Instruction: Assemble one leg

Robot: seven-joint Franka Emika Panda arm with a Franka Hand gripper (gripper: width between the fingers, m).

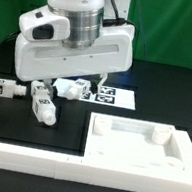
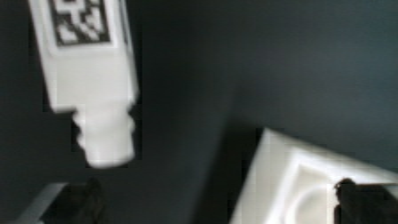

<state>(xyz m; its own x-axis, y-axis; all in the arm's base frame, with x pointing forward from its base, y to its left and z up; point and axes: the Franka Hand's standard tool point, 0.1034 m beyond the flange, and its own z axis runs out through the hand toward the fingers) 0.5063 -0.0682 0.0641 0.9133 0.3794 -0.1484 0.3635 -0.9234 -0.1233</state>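
Observation:
Three white legs with marker tags lie on the black table in the exterior view: one at the far left (image 1: 1, 86), one beside it (image 1: 44, 104), and one just below the gripper housing (image 1: 76, 88). My gripper (image 1: 69, 77) hangs low over that area, its fingers mostly hidden by the white housing. In the wrist view one leg (image 2: 86, 70) lies flat, tag up, its narrower peg end (image 2: 103, 138) pointing toward the gripper (image 2: 217, 205). The dark fingertips (image 2: 71, 205) stand wide apart with nothing between them. The gripper is open and empty, short of the leg.
The large flat white panel (image 1: 137, 143) with corner sockets lies at the exterior view's right; its corner shows in the wrist view (image 2: 306, 180). The marker board (image 1: 115, 94) lies behind it. A white rail (image 1: 23, 159) runs along the front edge.

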